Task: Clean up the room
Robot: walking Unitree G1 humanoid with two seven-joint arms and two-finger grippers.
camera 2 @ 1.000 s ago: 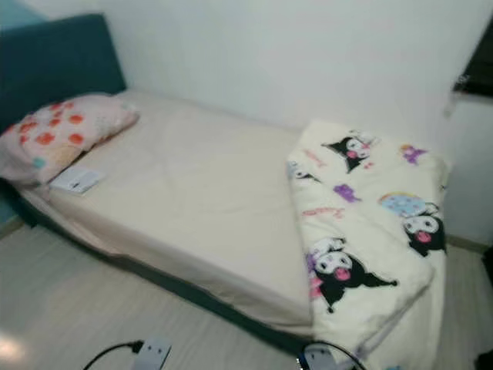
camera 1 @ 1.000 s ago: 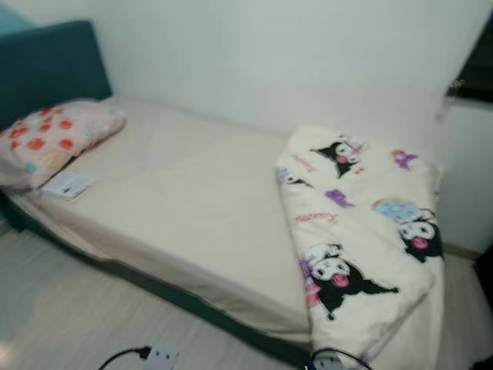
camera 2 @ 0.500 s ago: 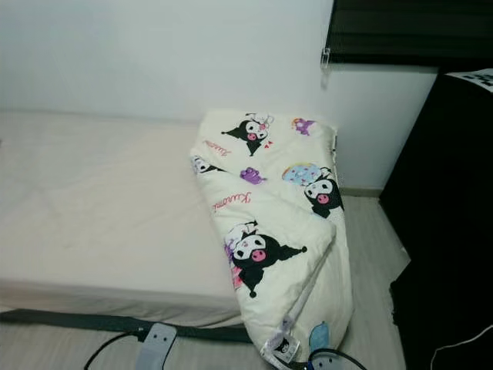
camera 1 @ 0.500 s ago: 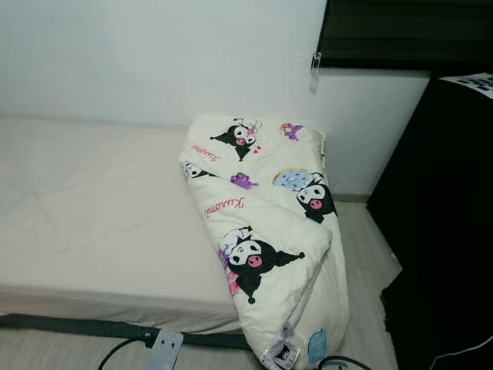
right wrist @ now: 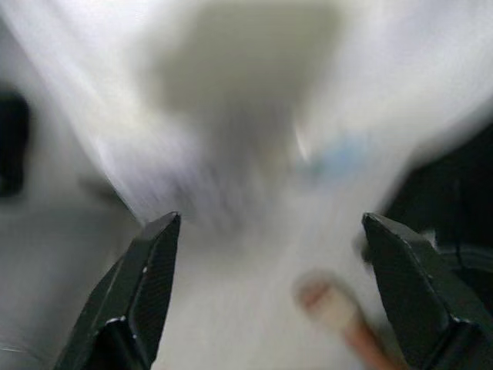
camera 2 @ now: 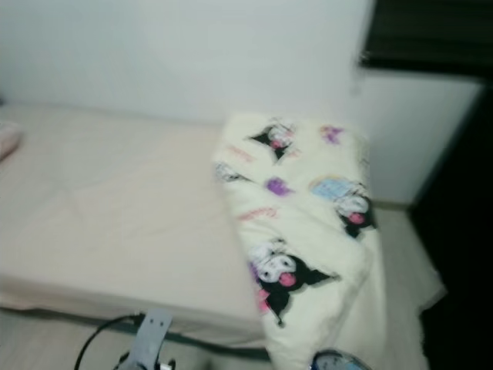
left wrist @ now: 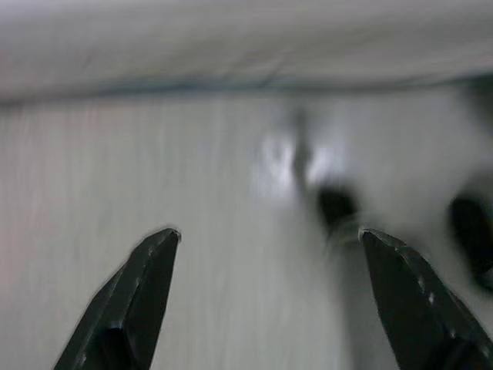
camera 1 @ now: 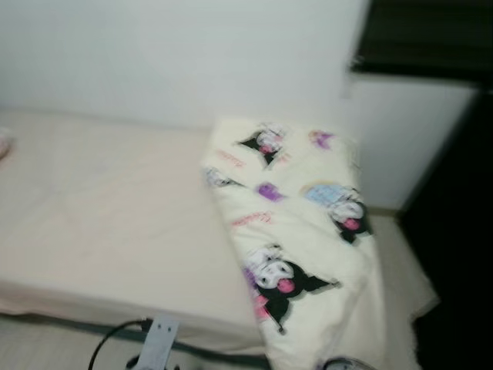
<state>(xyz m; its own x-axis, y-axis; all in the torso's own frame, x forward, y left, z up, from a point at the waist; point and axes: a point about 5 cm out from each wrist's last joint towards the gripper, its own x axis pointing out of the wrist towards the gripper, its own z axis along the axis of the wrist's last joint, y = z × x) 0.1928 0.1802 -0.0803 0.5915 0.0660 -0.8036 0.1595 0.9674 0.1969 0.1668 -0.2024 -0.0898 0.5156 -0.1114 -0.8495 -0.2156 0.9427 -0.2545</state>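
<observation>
A folded cream quilt (camera 1: pixel 296 223) printed with black cartoon figures lies across the foot of a bed (camera 1: pixel 100 216) with a plain cream sheet; its end hangs over the bed's near edge. The pink edge of a pillow (camera 2: pixel 6 139) shows at the far left. My left gripper (left wrist: pixel 266 243) hangs open above pale floor beside the bed's edge. My right gripper (right wrist: pixel 266 227) is open too, with blurred pale cloth in front of it. Nothing sits between either pair of fingers.
The grey piece with a black cable is part of my left gripper, above the floor at the bed's near side. A dark cabinet (camera 1: pixel 454 254) stands on the right, under a dark window blind (camera 1: pixel 424 35). A white wall runs behind the bed.
The whole picture has shifted: the camera swung right from the headboard end to the foot, then slightly back left. The views are blurred. Nothing on the bed has moved.
</observation>
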